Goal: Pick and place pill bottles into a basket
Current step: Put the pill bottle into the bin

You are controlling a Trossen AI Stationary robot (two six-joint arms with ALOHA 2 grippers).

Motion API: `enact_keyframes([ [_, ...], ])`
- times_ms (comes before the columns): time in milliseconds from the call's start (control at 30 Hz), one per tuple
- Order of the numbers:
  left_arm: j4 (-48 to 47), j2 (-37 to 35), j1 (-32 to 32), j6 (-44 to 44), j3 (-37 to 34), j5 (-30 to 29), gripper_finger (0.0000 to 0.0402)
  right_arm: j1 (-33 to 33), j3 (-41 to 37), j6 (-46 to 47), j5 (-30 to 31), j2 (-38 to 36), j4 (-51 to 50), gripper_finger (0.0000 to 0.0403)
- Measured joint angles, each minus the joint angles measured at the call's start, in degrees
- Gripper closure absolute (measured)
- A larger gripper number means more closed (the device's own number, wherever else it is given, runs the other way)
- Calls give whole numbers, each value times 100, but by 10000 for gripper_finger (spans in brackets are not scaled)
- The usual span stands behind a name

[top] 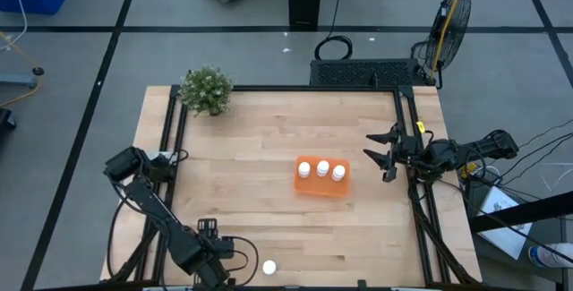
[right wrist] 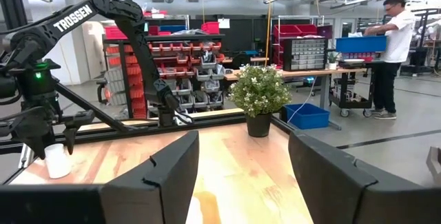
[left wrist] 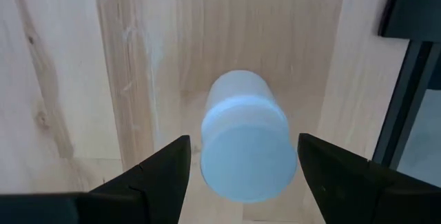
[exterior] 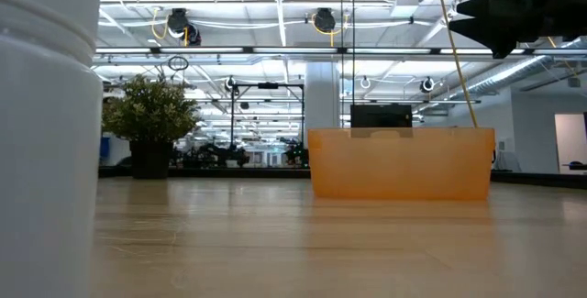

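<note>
Wooden table (top: 260,139) bears plant (top: 206,89) beyond basket (top: 322,186); fan (top: 450,18) behind.

Workshop — red parts bins (right wrist: 189,65), workbench (right wrist: 289,76), exposed ceiling ducts (exterior: 514,73).

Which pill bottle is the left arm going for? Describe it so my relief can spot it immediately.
On the light wooden table, look to the near edge, far from the shallow orange plastic basket. A small white cylindrical pill bottle stands there between the left gripper's open fingers. It stands on bare wood; three other bottles sit inside the basket, and another stands on the table to the right of the left gripper.
</note>
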Motion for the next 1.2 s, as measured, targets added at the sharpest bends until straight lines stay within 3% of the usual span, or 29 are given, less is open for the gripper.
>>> enact_keyframes([
  [300, -4, 0, 0, 44, 0, -155, 135, 0, 0, 0, 0, 0, 0, 188],
  [533, -9, -4, 16, 142, 10, -149, 233, 0, 0, 2, 0, 0, 0, 187],
  [733, -14, -13, 201, 411, 30, -153, 237, 0, 0, 56, 0, 0, 0, 190],
  [867, -8, -10, 372, 824, 240, -476, 237, 0, 0, 85, 0, 26, -3, 190],
  [1200, -128, -700, 850, 2019, 1027, -1905, 238, 0, -2, 141, 0, 229, -3, 190],
])
